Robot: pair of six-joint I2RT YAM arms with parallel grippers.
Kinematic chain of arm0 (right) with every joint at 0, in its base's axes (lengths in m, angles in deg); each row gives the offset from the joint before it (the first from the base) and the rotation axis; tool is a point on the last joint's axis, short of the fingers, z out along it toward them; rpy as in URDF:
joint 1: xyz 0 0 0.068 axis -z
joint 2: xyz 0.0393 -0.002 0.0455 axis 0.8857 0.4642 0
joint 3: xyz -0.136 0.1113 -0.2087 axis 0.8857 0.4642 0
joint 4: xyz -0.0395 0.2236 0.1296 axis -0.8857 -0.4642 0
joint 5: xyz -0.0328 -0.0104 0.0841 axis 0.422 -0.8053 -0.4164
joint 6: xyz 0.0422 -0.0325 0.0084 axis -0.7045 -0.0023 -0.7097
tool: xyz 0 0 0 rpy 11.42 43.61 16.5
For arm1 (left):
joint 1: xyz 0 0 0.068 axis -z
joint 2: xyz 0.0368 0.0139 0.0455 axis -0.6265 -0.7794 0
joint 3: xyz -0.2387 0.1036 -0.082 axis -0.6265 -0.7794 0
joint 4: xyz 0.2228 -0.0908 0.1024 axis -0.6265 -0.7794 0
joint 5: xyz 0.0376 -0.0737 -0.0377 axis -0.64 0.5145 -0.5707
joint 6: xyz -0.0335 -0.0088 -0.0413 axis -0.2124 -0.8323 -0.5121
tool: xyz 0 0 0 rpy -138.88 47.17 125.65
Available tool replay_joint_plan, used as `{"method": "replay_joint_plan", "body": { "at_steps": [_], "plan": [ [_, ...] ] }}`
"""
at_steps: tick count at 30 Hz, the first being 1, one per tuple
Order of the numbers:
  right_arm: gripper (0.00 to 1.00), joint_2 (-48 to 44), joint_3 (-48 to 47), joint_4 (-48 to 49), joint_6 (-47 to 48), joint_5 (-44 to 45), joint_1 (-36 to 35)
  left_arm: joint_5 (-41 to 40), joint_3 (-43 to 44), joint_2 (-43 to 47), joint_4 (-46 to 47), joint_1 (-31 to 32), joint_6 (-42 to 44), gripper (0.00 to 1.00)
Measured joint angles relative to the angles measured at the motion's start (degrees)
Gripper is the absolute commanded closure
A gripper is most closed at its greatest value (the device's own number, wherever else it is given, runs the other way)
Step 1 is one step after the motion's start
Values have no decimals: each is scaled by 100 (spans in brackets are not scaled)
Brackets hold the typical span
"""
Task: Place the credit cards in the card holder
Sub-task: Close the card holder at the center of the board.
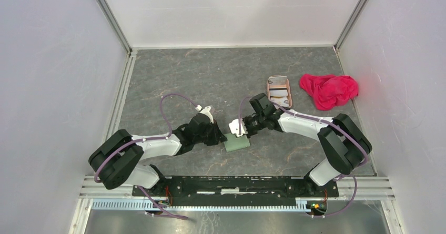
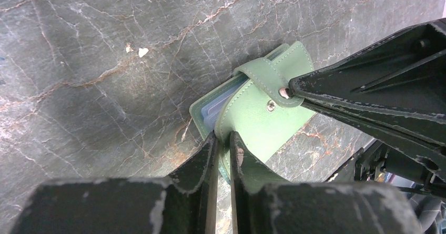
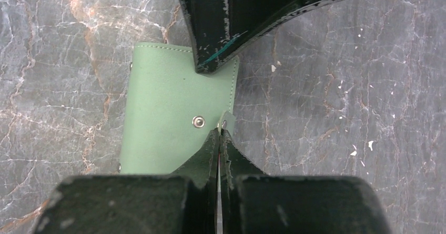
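left gripper (image 2: pixel 223 135) is pinched on the card holder (image 2: pixel 263 126): its two dark fingers (image 2: pixel 202 158) stand almost together, with only the thin stitched edge of the sage-green front cover between them. right gripper (image 3: pixel 220 131) is clamped as well, its tips pressed flat against each other on the end of the holder's strap (image 2: pixel 265 76), right at the small metal snap there. the strap arches over the holder's far edge and is unfastened; its snap sits just beside the stud (image 3: pixel 198 121) on the cover, not on it

the holder lies on the grey marbled table (image 1: pixel 200 76) between the two arms, a little toward the near edge in the top view, with the left gripper at its left side and the right gripper at its upper edge. in the left wrist view the front cover bows up away from the layer beneath, and a pale blue-green inner pocket (image 2: pixel 210 107) shows in the gap at the open side. in the right wrist view the cover faces up, flat and plain, and a finger of the left gripper reaches in from the top of the picture over the holder's far edge

credit cards (image 1: pixel 279 93) lie in a pinkish-brown tray (image 1: pixel 269 87) just beyond the right arm's wrist, well apart from the holder; they look whitish with a dark stripe, but are too small to count. a red-pink cloth (image 1: pixel 328 90) is bunched just to the right of the tray, not touching it
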Motion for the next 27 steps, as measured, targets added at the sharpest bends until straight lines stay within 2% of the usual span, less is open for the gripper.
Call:
{"method": "replay_joint_plan", "body": {
  "at_steps": [4,13,27],
  "plan": [
    [100,-22,-131,-105,-76,20,-2,-7,20,0,-39,0,0,84],
    [100,-13,-168,-595,409,105,-127,0,42,0,-76,0,0,85],
    [100,72,-170,-662,662,317,-302,7,74,0,-153,2,0,86]
  ]
}}
